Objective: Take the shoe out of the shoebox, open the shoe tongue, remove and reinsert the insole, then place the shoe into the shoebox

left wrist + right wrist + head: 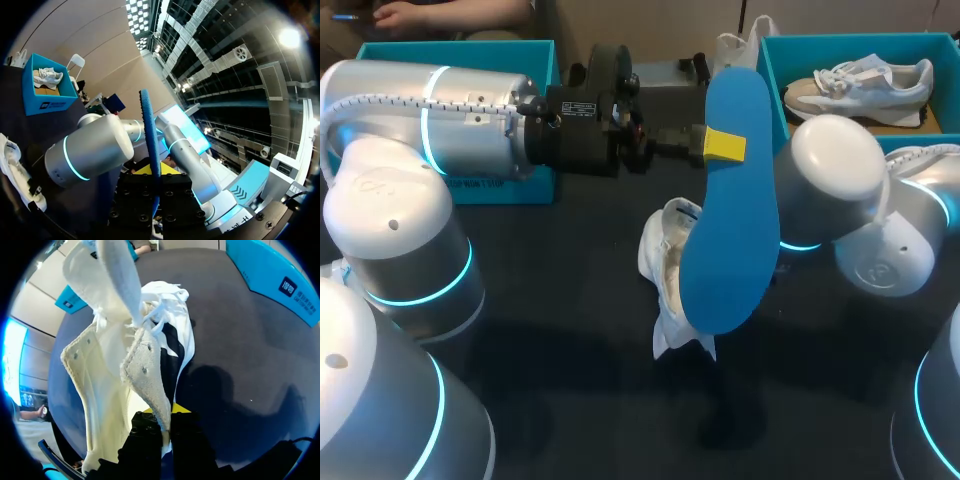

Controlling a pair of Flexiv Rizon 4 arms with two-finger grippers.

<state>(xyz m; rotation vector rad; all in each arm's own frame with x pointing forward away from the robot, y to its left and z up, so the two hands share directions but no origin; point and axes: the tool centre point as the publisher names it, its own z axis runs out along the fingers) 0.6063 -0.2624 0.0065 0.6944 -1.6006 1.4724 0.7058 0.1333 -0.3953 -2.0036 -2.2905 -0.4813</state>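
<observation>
– Over the dark desk (pixel 570 330), what sits where, big to small?

– Two teal boxes at the far edge. Left shoebox (pixel 500 188): inside hidden by my left arm. Right shoebox (pixel 772 80): holds another shoe (pixel 865 85). Nearer and between them, the white shoe (pixel 665 265) lies lengthwise, sole down, at or just over the desk; contact not resolvable. The blue insole (pixel 735 220) is out of the shoe, upright, and overlaps it in the head view.

– Grips?

– Left end effector (pixel 722 146) is clamped on the insole's edge, toward its upper end. The left wrist view shows the insole edge-on between the fingers. Right end effector (pixel 164 415) is pinched on the shoe's eyelet flap (pixel 145 375), with the tongue (pixel 117 280) pulled out clear of the opening. In the head view this end effector is hidden behind the insole.

– Handling estimate?

– Insole: light, thin foam. It hangs straight here but will likely bend under side load. The textured face suggests little slip. A hold nearer one end would leave the other free to lead into the opening.

Shoe: light, with a soft fabric upper. A flap grip lets the body swing and the mouth sag. I judge the heel or sole the stiffer place to hold.

Risk: the insole buckles against a collapsed upper.
</observation>
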